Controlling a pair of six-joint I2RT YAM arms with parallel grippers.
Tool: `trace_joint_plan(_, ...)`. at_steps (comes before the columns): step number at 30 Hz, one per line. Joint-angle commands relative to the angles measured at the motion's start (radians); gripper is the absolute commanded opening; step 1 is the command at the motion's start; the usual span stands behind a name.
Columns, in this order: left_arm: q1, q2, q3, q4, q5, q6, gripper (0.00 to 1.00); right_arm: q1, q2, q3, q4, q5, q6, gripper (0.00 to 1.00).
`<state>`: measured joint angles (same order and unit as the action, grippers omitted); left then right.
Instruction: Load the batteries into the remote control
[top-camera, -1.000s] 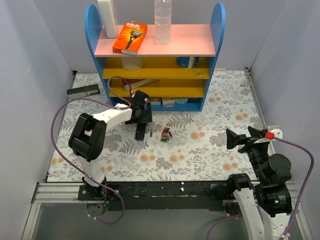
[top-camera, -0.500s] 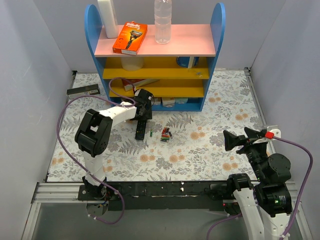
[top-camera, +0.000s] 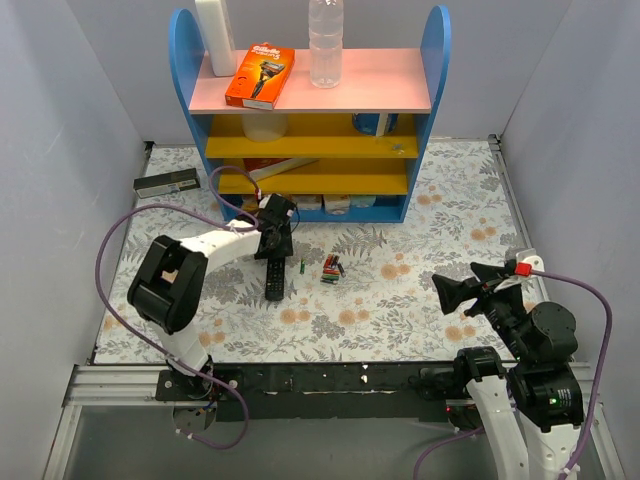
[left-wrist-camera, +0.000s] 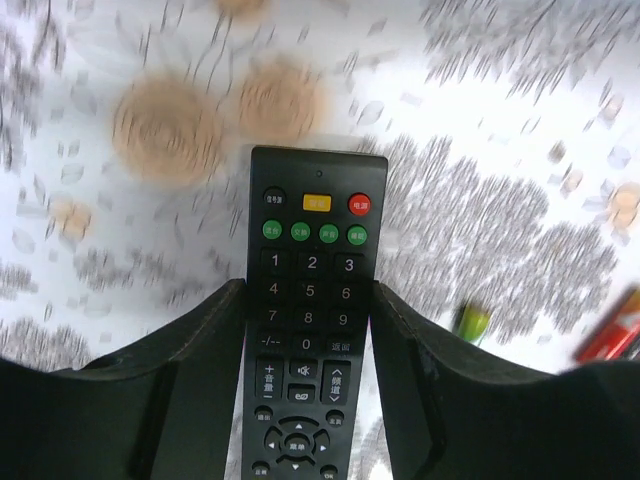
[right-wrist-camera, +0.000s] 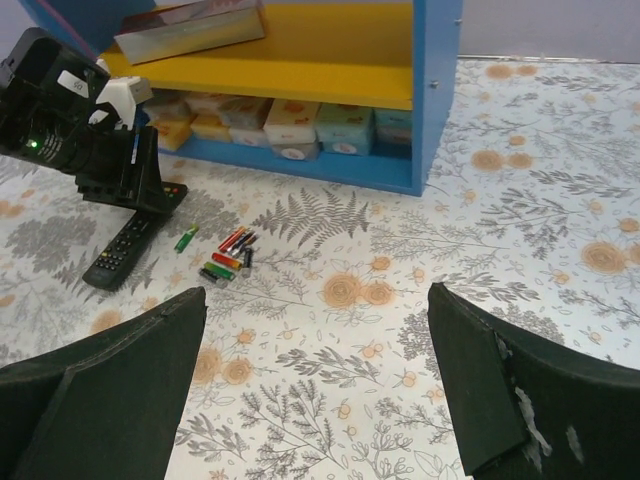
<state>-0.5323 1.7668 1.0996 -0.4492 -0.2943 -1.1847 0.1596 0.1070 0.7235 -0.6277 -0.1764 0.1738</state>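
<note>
Top external: remote control (top-camera: 274, 278) lengthwise near-to-far.

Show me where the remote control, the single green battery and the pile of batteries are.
remote control (left-wrist-camera: 308, 290): left wrist view, on its number keys.
single green battery (right-wrist-camera: 186, 238): right wrist view, mid-body.
pile of batteries (right-wrist-camera: 226, 258): right wrist view, middle of the pile.
</note>
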Motion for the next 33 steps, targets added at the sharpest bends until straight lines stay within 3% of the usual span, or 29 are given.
trace_joint_plan(1, -0.005, -0.168, -0.081, -0.022, 0.040, -0.078, 0.14, 0.006, 0.043, 0.005, 0.049, -0.155, -0.023, 0.98)
trace_joint_plan(5, -0.008, -0.334, -0.167, 0.049, 0.125, -0.141, 0.05, 0.006, 0.074, -0.016, 0.103, -0.290, -0.025, 0.98)
trace_joint_plan(16, -0.021, -0.759, -0.424, 0.416, 0.418, -0.329, 0.00, 0.009, 0.193, -0.136, 0.331, -0.535, 0.168, 0.98)
trace_joint_plan(20, -0.029, -0.811, -0.474, 0.558, 0.518, -0.386, 0.00, 0.011, 0.264, -0.199, 0.478, -0.630, 0.281, 0.98)
trace_joint_plan(26, -0.089, -0.802, -0.484, 0.731, 0.555, -0.478, 0.00, 0.040, 0.375, -0.274, 0.712, -0.686, 0.430, 0.97)
trace_joint_plan(33, -0.184, -0.722, -0.437, 0.917, 0.526, -0.510, 0.00, 0.203, 0.532, -0.332, 1.144, -0.649, 0.619, 0.98)
